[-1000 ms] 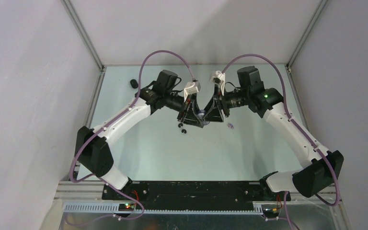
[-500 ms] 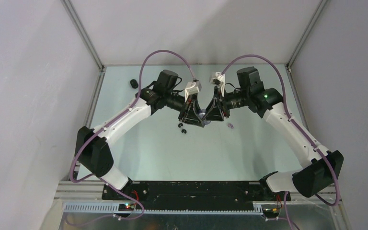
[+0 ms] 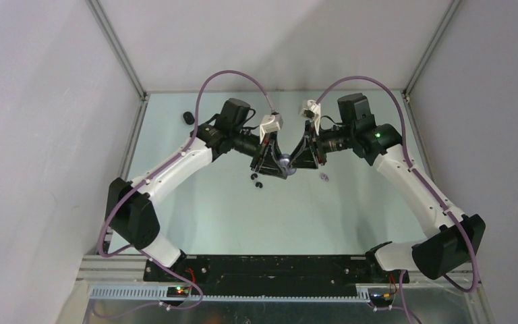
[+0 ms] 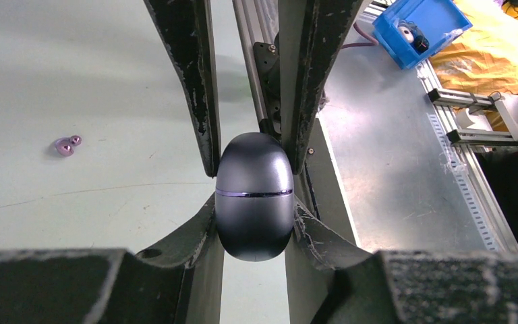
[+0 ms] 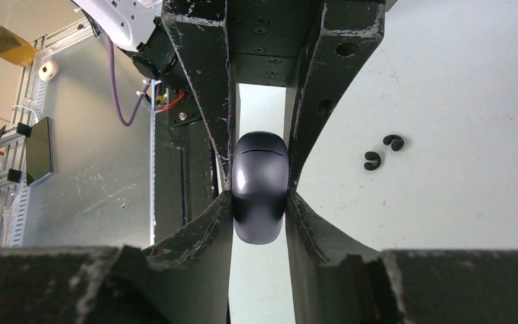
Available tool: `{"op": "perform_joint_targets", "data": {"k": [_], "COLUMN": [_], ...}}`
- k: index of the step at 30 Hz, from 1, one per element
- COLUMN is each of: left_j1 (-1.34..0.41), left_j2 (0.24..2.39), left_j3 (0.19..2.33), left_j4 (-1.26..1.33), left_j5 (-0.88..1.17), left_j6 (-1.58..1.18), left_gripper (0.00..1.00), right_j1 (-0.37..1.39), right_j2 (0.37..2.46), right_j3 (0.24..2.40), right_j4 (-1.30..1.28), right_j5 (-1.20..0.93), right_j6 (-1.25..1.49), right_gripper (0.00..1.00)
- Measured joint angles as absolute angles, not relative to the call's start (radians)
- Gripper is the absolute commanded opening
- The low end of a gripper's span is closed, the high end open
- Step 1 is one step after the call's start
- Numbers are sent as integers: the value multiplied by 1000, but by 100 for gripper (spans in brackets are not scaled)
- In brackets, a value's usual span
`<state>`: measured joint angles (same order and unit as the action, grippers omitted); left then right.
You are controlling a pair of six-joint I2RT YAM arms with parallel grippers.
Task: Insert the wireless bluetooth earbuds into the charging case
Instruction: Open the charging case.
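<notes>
My left gripper (image 4: 253, 206) and my right gripper (image 5: 260, 197) are both clenched on the closed dark charging case (image 4: 253, 182). On the table (image 3: 243, 216), the black earbuds (image 5: 382, 152) lie left of the case and the purple earbuds (image 4: 66, 145) right of it.

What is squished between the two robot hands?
The dark, egg-shaped charging case. The left gripper and the right gripper both pinch it from opposite sides, which shows best in the two wrist views.

Left end effector (image 3: 278, 170), right end effector (image 3: 293, 169), charging case (image 4: 253, 196) block centre; earbuds (image 3: 256, 180) flank.
</notes>
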<state>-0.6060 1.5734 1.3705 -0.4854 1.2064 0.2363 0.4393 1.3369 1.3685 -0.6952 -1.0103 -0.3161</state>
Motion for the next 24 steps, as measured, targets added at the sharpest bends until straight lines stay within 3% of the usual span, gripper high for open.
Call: {"op": "perform_joint_targets", "data": {"k": [7, 20, 24], "left_j1": [-606, -606, -606], "left_j2": [1573, 1573, 1573], "left_j3": [1370, 1370, 1370], "left_j4": [-486, -486, -485], "left_j5": [1204, 1201, 1200], "left_j6": [236, 236, 236], "left_gripper": [19, 26, 37], "right_j1": [439, 440, 439], "right_j2": [1337, 1337, 1336], "right_j3": [1369, 1369, 1369], "right_j4": [-699, -699, -699], "right_j5": [-1010, -1010, -1009], "right_j6": [-316, -315, -315], "right_gripper": [28, 25, 25]}}
